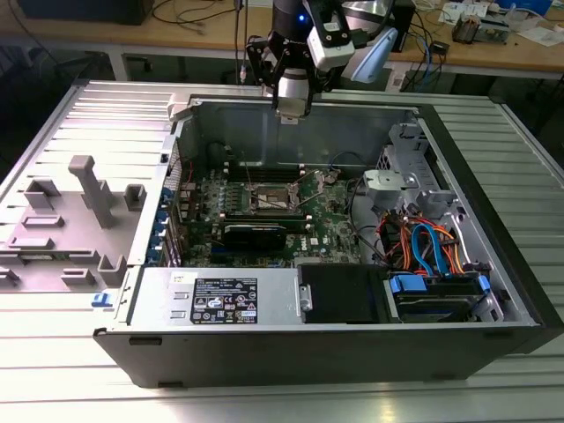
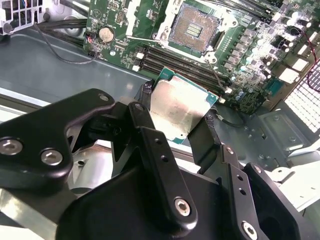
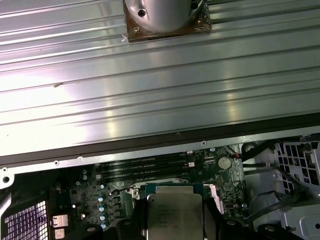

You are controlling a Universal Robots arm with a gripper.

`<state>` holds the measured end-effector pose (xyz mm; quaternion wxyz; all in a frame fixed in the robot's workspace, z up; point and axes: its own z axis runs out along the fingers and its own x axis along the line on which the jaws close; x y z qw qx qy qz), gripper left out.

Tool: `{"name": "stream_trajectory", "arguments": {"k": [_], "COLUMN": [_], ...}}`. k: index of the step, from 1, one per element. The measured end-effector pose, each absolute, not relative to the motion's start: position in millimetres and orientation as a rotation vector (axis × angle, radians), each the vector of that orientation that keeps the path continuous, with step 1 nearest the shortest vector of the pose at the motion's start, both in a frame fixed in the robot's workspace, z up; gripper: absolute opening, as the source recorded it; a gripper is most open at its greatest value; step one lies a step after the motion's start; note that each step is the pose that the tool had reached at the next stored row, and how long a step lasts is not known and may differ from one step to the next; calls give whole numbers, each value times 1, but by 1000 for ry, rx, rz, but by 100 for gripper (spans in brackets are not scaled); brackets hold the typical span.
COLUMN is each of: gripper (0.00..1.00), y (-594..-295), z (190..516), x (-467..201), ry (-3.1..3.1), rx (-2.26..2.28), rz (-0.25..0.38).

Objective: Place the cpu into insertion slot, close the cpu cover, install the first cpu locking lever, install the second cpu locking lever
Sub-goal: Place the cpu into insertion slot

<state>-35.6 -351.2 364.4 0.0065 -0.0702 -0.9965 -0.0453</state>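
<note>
My gripper (image 1: 293, 111) hangs above the rear wall of the open computer case (image 1: 370, 352), higher than the green motherboard (image 1: 330, 225). It is shut on the cpu (image 2: 186, 100), a flat silver-topped square chip clamped by its edges between the two black fingers (image 2: 146, 117). In the first wrist view the cpu (image 3: 173, 212) sits between those fingers. The insertion slot (image 2: 194, 29) lies uncovered on the board, its dark pin field showing inside a silvery rim. In the exterior view the insertion slot (image 1: 271, 197) is below and in front of the gripper. I cannot make out the cpu cover.
Long black memory slots (image 2: 185, 62) run beside the socket, between it and the held chip. A coin battery (image 2: 106, 34) sits on the board. A labelled power supply (image 1: 225, 298) and a drive bay with orange and blue cables (image 1: 432, 247) fill the case's front. A grey fixture (image 1: 92, 189) stands outside.
</note>
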Motion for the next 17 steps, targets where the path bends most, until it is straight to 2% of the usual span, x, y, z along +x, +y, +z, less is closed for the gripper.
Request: {"name": "stream_trajectory", "arguments": {"k": [17], "gripper": [55], "y": [-369], "z": [363], "x": [-36], "ry": [-3117], "rx": [-232], "rz": [-142]}}
